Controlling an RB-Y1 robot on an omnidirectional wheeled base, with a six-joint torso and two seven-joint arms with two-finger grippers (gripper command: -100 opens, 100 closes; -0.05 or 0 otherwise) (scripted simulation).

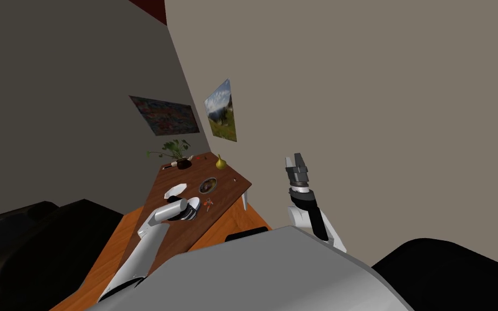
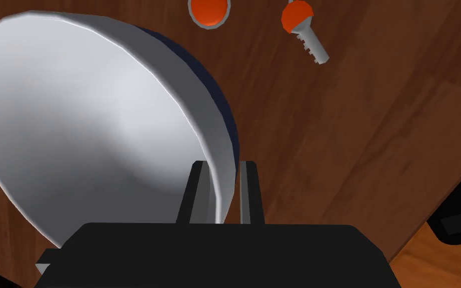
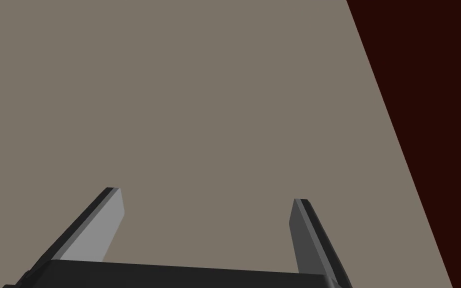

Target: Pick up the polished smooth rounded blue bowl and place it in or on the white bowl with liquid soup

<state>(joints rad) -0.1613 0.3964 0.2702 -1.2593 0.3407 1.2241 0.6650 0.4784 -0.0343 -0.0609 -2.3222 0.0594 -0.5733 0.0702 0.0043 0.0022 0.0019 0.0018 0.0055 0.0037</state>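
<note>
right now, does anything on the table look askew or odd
The blue bowl, white inside, stands steeply tilted over the wooden table, its rim clamped in the left end effector. An orange-headed key lies loose beside it.

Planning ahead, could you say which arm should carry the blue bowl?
Left: the left end effector grips the rim of the rounded blue, white-lined bowl; the right end effector is raised, open, empty.

The left arm reaches forward and low, its pincer clamped across the rim of the blue bowl, one finger inside and one outside. The right arm is raised at the side with the forearm upright, its pincer spread wide.
</note>
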